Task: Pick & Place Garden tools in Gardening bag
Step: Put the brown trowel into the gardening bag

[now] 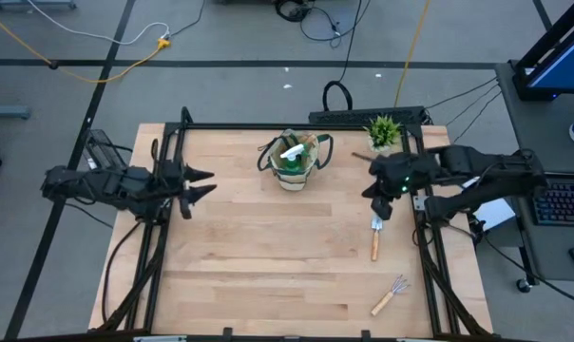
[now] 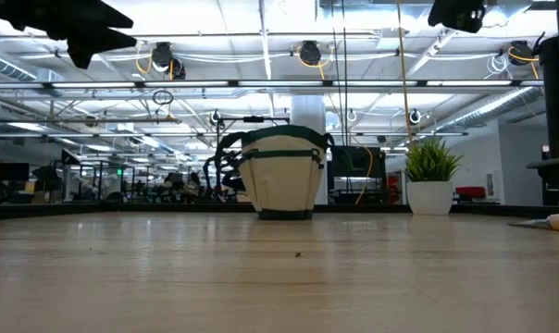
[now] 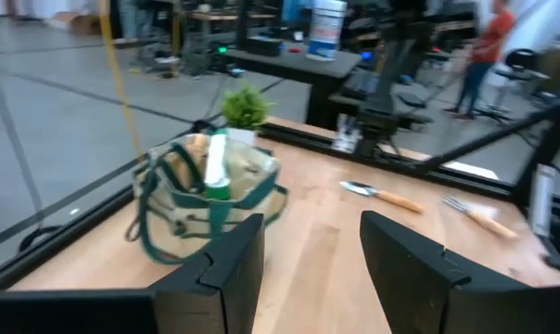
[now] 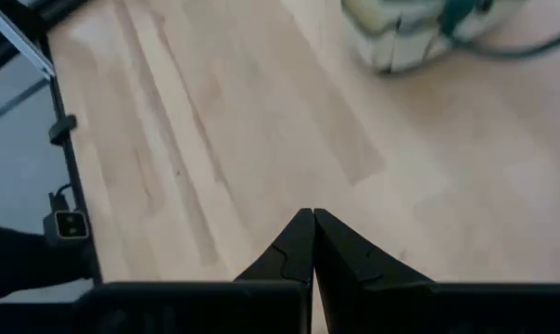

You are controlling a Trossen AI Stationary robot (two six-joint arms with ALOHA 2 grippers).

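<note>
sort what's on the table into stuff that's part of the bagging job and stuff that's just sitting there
Part of the job:
- gardening bag, far middle of the table
- green spray bottle, already in the bag
- trowel, on the table below the right hand
- hand rake, near right corner

Just sitting there:
- potted plant, far right edge
- black power strip behind the table

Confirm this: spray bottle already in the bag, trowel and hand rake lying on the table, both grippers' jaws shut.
Not quite. The left gripper has its jaws open, as the left wrist view shows; only the right gripper is shut. The spray bottle, bag, trowel and hand rake are as stated.
</note>
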